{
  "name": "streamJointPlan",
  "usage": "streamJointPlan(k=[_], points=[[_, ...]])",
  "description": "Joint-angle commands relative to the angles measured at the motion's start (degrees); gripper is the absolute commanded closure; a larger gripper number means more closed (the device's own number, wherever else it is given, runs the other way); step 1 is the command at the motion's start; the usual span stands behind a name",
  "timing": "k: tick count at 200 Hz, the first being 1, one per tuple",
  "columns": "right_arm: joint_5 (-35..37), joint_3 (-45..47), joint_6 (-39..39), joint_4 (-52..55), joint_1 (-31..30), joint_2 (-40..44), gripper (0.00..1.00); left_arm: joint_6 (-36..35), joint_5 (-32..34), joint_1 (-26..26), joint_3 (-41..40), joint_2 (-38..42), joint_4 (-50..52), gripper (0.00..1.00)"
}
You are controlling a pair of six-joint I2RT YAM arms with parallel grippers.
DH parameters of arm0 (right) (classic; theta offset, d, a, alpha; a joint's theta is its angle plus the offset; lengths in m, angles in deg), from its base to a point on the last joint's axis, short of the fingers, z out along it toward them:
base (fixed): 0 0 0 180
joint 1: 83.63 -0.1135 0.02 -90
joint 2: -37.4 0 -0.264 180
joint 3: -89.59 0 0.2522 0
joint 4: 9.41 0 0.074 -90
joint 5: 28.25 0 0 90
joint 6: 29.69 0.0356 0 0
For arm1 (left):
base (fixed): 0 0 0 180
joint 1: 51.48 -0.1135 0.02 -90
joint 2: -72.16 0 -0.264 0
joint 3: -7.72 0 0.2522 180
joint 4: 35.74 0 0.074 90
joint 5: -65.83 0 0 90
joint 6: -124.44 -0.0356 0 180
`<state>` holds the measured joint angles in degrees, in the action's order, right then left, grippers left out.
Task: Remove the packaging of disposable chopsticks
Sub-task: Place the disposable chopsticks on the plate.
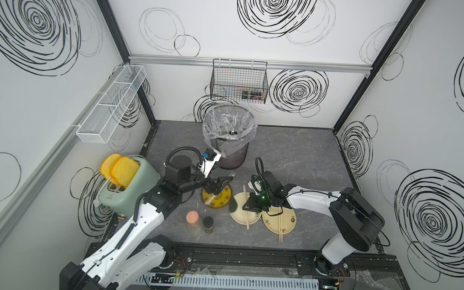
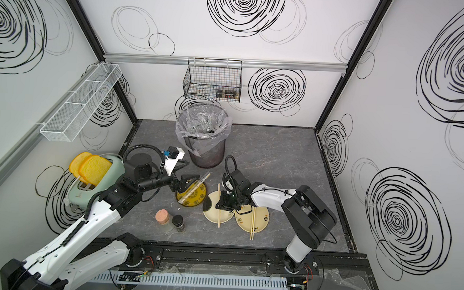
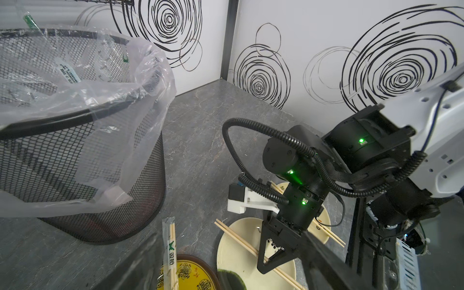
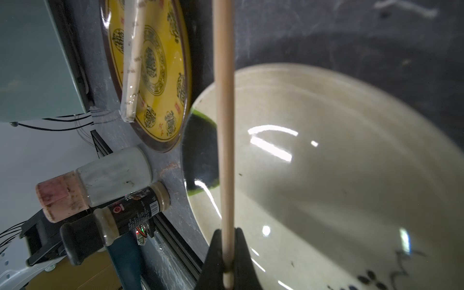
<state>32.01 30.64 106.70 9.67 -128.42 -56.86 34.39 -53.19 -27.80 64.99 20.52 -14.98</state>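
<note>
Conceivably the left pincer, released with jaws spread, could clamp sleeve and chopsticks together, because the clear film is thin and slick, and drag the yellow plate along the worktop. That sleeve lies on the plate, just below and between its jaws. Right pincer is clenched on a bare chopstick above a cream plate.

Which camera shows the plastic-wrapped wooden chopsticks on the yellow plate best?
The right wrist view: the clear-sleeved wooden chopsticks lie close and sharp across the round yellow plate. The left wrist view catches only one printed end; both top views show them small.
</note>
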Motion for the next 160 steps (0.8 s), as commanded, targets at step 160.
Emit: streamJointPlan(k=[160], points=[[5.55, -3.48, -2.53, 5.68, -0.12, -3.48, 0.88, -1.35, 3.07, 0.63, 2.29, -0.54, 0.54, 0.10]])
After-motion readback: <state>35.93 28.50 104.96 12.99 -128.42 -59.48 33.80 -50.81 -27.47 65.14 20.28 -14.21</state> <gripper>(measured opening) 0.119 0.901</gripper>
